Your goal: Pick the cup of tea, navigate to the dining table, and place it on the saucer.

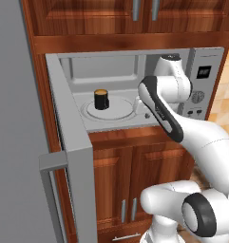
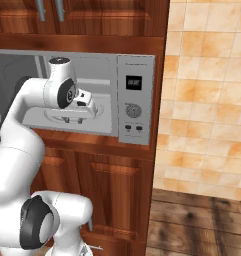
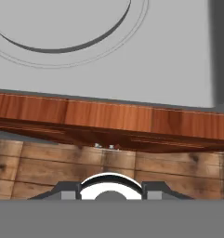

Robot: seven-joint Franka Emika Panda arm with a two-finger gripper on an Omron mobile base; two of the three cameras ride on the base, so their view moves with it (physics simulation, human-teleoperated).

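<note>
Inside the open microwave [image 1: 135, 66], set into red-brown wood cabinets [image 1: 116, 175], the cup [image 1: 101, 98] stands upright on the round turntable [image 1: 117, 111], left of its centre, with tan liquid showing at its top. Its handle cannot be made out from here. The microwave door [image 1: 73, 180] hangs open at the near left, its grey handle bar toward the camera. At the right of the cavity sits the control panel [image 2: 134, 100] with a dark display, a dial and two buttons.

The white arm [image 1: 163, 109] reaches up from the base and bends into the right part of the cavity, well right of the cup and apart from it. In the right base view the hand [image 2: 84, 104] lies low over the cavity floor. The jaws are hidden behind the arm in the left base view and too small to judge in the right one, so I cannot tell how wide they stand; nothing seems to be held.

From the hand view, the turntable's rim [image 3: 104, 37] curves across the grey floor, with the wooden cabinet edge [image 3: 108, 118] and plank floor [image 3: 48, 167] below it.
</note>
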